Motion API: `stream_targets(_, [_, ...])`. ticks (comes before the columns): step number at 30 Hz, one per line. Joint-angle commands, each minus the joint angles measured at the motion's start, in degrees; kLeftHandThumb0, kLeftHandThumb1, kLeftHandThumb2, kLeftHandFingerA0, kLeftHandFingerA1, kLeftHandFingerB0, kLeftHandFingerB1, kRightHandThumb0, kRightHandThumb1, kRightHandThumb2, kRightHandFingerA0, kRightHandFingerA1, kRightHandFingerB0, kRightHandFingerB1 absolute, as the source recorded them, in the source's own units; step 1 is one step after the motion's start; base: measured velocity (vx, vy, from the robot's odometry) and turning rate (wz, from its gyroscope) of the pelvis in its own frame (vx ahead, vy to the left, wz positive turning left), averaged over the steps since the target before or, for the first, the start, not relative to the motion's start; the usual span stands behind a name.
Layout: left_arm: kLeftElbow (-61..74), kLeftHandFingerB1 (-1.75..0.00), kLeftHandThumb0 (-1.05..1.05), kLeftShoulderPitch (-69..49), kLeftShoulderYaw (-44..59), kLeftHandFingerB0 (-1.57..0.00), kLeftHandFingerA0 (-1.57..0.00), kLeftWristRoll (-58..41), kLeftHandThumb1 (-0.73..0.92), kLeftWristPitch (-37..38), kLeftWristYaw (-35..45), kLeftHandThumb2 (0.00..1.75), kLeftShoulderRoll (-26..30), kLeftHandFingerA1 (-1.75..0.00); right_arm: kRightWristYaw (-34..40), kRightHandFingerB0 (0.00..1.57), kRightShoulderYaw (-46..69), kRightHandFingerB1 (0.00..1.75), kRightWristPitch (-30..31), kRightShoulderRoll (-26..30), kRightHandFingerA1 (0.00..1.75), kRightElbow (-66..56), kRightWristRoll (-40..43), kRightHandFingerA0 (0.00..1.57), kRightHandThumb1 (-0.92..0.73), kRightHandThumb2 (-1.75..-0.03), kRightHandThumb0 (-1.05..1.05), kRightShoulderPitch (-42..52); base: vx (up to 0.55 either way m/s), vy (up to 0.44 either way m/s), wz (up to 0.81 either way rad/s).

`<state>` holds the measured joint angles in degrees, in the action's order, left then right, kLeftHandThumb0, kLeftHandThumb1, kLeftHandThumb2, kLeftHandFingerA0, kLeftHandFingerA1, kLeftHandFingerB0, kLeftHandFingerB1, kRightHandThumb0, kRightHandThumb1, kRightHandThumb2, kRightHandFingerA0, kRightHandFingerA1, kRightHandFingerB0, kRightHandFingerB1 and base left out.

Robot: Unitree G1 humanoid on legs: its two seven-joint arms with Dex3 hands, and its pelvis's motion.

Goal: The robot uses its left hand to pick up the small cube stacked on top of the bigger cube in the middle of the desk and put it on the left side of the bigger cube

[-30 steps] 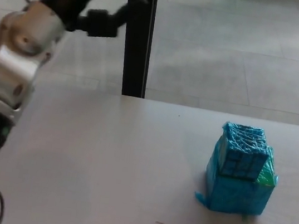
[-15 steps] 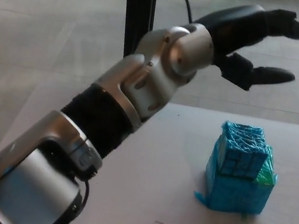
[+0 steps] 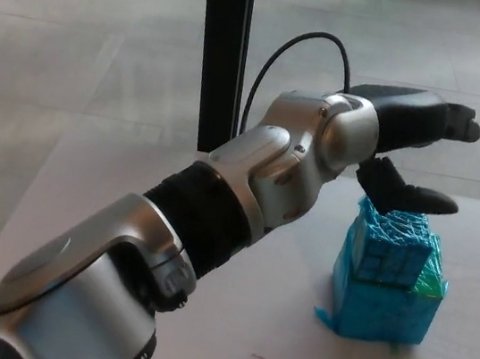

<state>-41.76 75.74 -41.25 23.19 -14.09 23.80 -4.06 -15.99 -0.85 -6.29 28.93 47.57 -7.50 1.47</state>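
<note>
Small cube [image 3: 391, 241] perched on top of the bigger cube [image 3: 382, 302], both blue with a rough, stringy, mesh-like skin, toward the right of the pale surface [image 3: 127, 208]. Sits slightly off-centre on its base, toward the left and back, with a green patch showing at the bigger cube's right upper edge. Probably light and fairly stiff, judging by size and the printed-looking texture; unlikely to crush under a firm pinch, and the ridged faces should give good friction rather than slip. Best taken by two opposite side faces, above the seam where it meets the bigger cube, so that the base is not dragged along; the loose threads at the edges could snag. Left hand [image 3: 412, 147] hovering just above and behind the small cube, fingers spread apart, holding nothing: thumb [image 3: 409, 196] low, close over the cube's top, two upper fingers [image 3: 452, 121] stretched out higher. Contact between thumb and cube not clear from this angle. Right hand absent from view. Bare space left of the bigger cube for the placement. Black post [image 3: 221, 55] behind, beyond the surface's far edge.
</note>
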Motion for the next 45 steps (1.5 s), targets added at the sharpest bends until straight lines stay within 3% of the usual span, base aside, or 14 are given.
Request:
stream_targets(1, [-0.22,-0.08,-1.04,2.20,-3.99,0.00,0.00,5.69,0.54,-9.14,10.50,1.10,0.73,-0.26,-0.81,0.64,0.26,0.69,0.87,1.60,0.88,-0.70,-0.23,0.74,-0.49,-0.74,-0.73,-0.44,0.00,0.000,0.00])
stream_targets(11, [-0.53,-0.06,-1.05,0.76,-3.92,0.00,0.00,5.79,0.54,-12.03,13.51,1.11,-1.56,-0.24,-1.63,0.66,0.29,0.69,0.44,2.27,0.87,0.74,-0.17,0.74,-0.51,-0.69,-0.75,-2.40,0.00,0.000,0.00])
stream_targets(22, [2.12,-0.14,-0.92,-6.59,-1.16,0.00,-0.11,5.93,0.52,-10.49,7.57,1.03,-4.98,-0.61,-2.01,0.62,-0.20,0.67,2.92,2.80,0.85,-0.38,-1.11,0.73,-0.53,-0.68,-0.72,-3.16,0.00,0.000,0.00])
stream_targets(24, [3.25,-0.19,-0.97,-8.94,0.71,-0.07,-0.17,5.14,0.51,-9.45,5.38,0.96,-5.43,-0.60,-2.38,0.62,-0.26,0.67,2.14,2.91,0.85,0.27,-1.16,0.73,-0.53,-0.68,-0.71,-3.35,0.00,0.000,0.00])
stream_targets(25, [3.70,-0.34,-0.97,-11.35,2.05,-0.05,-0.27,4.56,0.63,-7.84,2.59,0.60,-5.97,-0.59,-1.80,0.63,-0.36,0.66,2.93,2.85,0.85,-0.19,-1.52,0.74,-0.53,-0.68,-0.71,-3.31,0.00,0.000,0.00])
stream_targets(27, [4.32,-0.34,-0.96,-13.56,3.22,-0.06,-0.32,4.42,0.62,-6.78,0.39,0.59,-6.58,-0.67,-1.56,0.63,-0.38,0.66,3.30,2.85,0.84,-0.53,-1.71,0.74,-0.53,-0.68,-0.72,-3.21,0.00,0.000,0.00])
stream_targets(28, [4.55,-0.34,-0.99,-15.77,3.41,-0.07,-0.34,4.71,0.52,-4.46,-2.08,0.92,-6.75,-0.66,-1.79,0.63,-0.41,0.66,2.77,2.87,0.86,-0.34,-1.66,0.75,-0.53,-0.68,-0.71,-3.31,0.00,0.000,0.00])
stream_targets(33, [4.56,-0.49,-0.68,-19.53,2.86,-0.05,-0.26,6.30,0.41,-4.30,-4.37,0.81,-7.60,-0.70,-1.43,0.66,-0.31,0.67,2.79,2.62,0.86,-0.53,-1.57,0.77,-0.51,-0.70,-0.72,-3.24,0.00,0.000,0.00])
stream_targets(36, [5.49,-0.46,-0.27,-22.96,2.78,-0.29,-0.58,7.49,0.57,-1.65,-9.26,0.60,-6.82,-1.34,-1.42,0.66,-0.17,0.66,3.42,2.31,0.88,-0.31,-1.34,0.76,-0.49,-0.74,-0.64,-3.49,0.00,0.000,0.00])
stream_targets(38, [5.05,-0.49,-0.14,-25.09,2.65,-0.40,-0.64,8.84,0.63,1.67,-15.46,0.68,-6.47,-1.38,-1.23,0.64,-0.47,0.65,2.89,2.29,0.85,0.02,-1.69,0.74,-0.49,-0.77,-0.62,-3.63,0.00,0.000,0.00])
stream_targets(40, [4.58,-0.55,-0.16,-25.99,2.57,-0.51,-0.65,9.28,0.68,3.31,-17.84,0.67,-6.28,-1.30,-0.68,0.65,-1.05,0.64,1.69,2.44,0.85,1.34,-2.46,0.75,-0.50,-0.76,-0.62,-4.07,0.00,0.000,0.00])
stream_targets(42, [4.42,-0.60,-0.15,-26.79,2.14,-0.67,-0.61,10.34,0.71,3.86,-20.20,0.68,-6.13,-0.79,-0.66,0.66,-0.93,0.67,1.04,2.13,0.90,2.14,-2.13,0.79,-0.47,-0.79,-0.61,-4.13,0.00,0.000,0.00])
stream_targets(43, [4.23,-0.69,-0.15,-27.09,1.80,-0.79,-0.70,11.25,0.70,4.33,-22.39,0.69,-5.98,-0.81,-0.22,0.63,-0.91,0.72,1.60,2.00,0.89,1.84,-2.22,0.80,-0.38,-0.97,-0.60,-4.05,0.00,0.000,0.00])
stream_targets(45, [3.50,-0.71,-0.14,-27.13,0.93,-0.83,-0.75,12.44,0.66,5.14,-24.20,0.66,-5.66,-0.90,0.12,0.66,-1.27,0.68,1.11,1.99,0.90,2.14,-2.63,0.80,-0.46,-0.84,-0.59,-4.05,0.00,0.000,0.00])
